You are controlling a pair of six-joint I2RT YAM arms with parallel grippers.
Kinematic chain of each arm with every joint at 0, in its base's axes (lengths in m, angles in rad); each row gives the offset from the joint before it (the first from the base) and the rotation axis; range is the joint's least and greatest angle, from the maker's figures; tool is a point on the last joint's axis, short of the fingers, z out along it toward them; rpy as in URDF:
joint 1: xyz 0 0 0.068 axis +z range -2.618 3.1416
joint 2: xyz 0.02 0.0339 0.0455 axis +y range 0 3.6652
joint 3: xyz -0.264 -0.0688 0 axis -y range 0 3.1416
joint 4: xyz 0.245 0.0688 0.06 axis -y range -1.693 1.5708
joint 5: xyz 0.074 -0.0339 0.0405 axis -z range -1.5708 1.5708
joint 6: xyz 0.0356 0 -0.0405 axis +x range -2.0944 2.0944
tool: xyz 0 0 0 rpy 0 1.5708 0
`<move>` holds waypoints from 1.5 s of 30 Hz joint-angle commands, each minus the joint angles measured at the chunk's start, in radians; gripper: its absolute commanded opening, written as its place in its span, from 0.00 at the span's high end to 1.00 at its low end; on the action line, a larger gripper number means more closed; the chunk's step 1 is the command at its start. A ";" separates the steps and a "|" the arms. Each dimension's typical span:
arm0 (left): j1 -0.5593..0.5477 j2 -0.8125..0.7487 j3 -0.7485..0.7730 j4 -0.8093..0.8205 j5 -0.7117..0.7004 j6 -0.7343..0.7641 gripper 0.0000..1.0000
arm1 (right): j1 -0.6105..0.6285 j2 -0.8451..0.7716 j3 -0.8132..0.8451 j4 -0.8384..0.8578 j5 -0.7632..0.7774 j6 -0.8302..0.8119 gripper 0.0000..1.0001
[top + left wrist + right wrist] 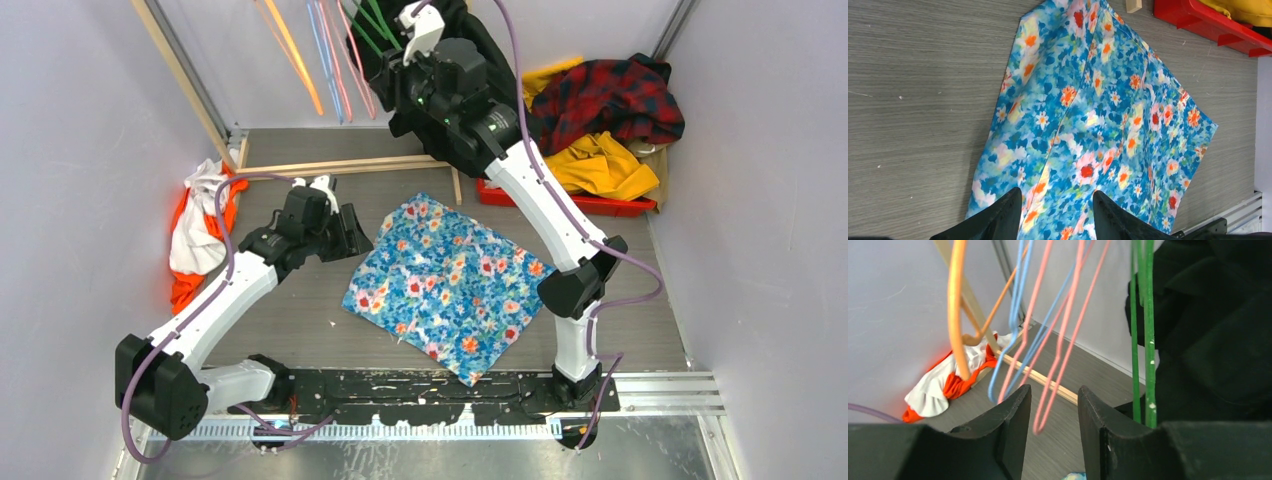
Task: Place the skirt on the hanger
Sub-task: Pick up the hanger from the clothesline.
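Skirt lies flat mid-counter. Left claw, open and empty, hovers over its 9 o'clock edge. Right claw, open, is raised at 12 o'clock, facing the pink hanger.

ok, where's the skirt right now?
Top view: the skirt lies flat mid-table between the arms, left gripper beside its left edge, red bin behind it.

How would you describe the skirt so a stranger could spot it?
Start at the grey table. The skirt lies flat in its middle, the only blue fabric with red and orange flowers; the white-and-orange bundle and plaid pile sit bunched at the edges.
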 commanded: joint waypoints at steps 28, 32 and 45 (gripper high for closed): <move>0.012 -0.020 -0.002 0.047 0.024 0.017 0.46 | -0.039 0.013 -0.004 0.065 0.003 0.031 0.50; 0.013 -0.017 -0.001 0.050 0.026 0.017 0.46 | -0.043 0.000 -0.029 0.085 0.006 0.032 0.50; 0.016 0.005 0.009 0.058 0.036 0.017 0.47 | -0.072 -0.016 -0.062 0.104 -0.013 0.042 0.53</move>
